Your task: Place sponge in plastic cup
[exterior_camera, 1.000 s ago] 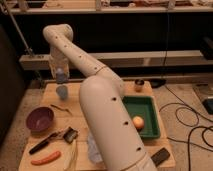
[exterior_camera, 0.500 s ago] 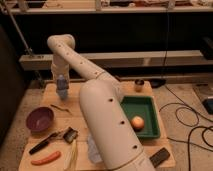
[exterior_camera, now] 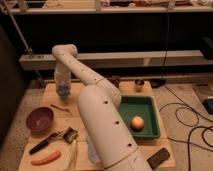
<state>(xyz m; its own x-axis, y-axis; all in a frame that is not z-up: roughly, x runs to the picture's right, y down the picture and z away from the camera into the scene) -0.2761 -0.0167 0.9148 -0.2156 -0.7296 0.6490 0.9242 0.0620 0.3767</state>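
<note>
On the wooden desk (exterior_camera: 60, 122), far left, sits a round purple bowl (exterior_camera: 39, 119), with a black-handled brush (exterior_camera: 51, 140) and an orange sausage (exterior_camera: 45, 159) below it. My gripper (exterior_camera: 63, 89) hangs at the desk's rear left (fingers: cannot tell; sponge and cup not discernible). My white arm (exterior_camera: 102, 120) crosses centre. Right: a green rectangular tray (exterior_camera: 150, 107) holding an orange round fruit (exterior_camera: 137, 123).

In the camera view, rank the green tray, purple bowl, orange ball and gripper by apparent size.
1. Green tray
2. Purple bowl
3. Gripper, at the table's far left; farther away, so unsure against the bowl
4. Orange ball, inside the tray
</note>
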